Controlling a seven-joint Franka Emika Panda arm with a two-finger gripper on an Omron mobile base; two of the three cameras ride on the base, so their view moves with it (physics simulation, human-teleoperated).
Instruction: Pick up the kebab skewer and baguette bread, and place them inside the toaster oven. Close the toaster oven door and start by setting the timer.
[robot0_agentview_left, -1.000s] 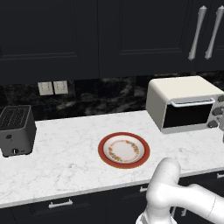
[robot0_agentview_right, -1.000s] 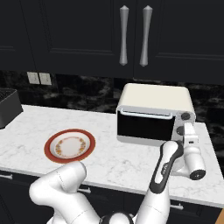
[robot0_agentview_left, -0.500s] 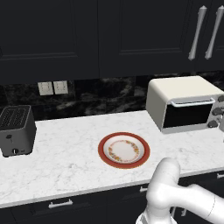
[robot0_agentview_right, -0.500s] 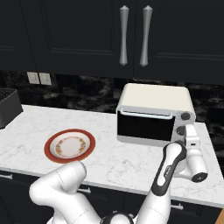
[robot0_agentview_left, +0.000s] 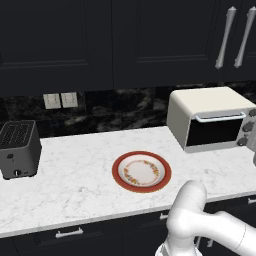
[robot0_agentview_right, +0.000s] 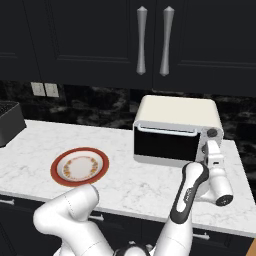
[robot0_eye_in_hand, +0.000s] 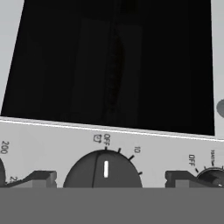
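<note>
The cream-white toaster oven (robot0_agentview_left: 207, 118) (robot0_agentview_right: 175, 129) stands at the counter's right end. Its dark glass door (robot0_agentview_right: 166, 143) (robot0_eye_in_hand: 113, 61) is shut, with the silver bar handle along the top. My gripper (robot0_agentview_right: 212, 147) (robot0_eye_in_hand: 109, 178) is open, right up against the oven's knob panel on its right side. In the hand view its fingertips (robot0_eye_in_hand: 40, 177) stand on either side of a grey knob (robot0_eye_in_hand: 105, 170), apart from it. That knob's white mark points at OFF. The kebab skewer and the baguette bread are out of view; nothing shows through the dark glass.
A red-rimmed plate (robot0_agentview_left: 118, 177) (robot0_agentview_right: 56, 172) lies bare on the white marble counter (robot0_agentview_left: 75, 190). A dark-grey slot toaster (robot0_agentview_left: 19, 149) stands at the far left. Black cabinets with silver handles (robot0_agentview_right: 152, 40) hang above. Another knob (robot0_eye_in_hand: 212, 177) sits beside the framed one.
The hand has barely shifted at the knob panel. The jaws stay wide and everything else is as it was.
</note>
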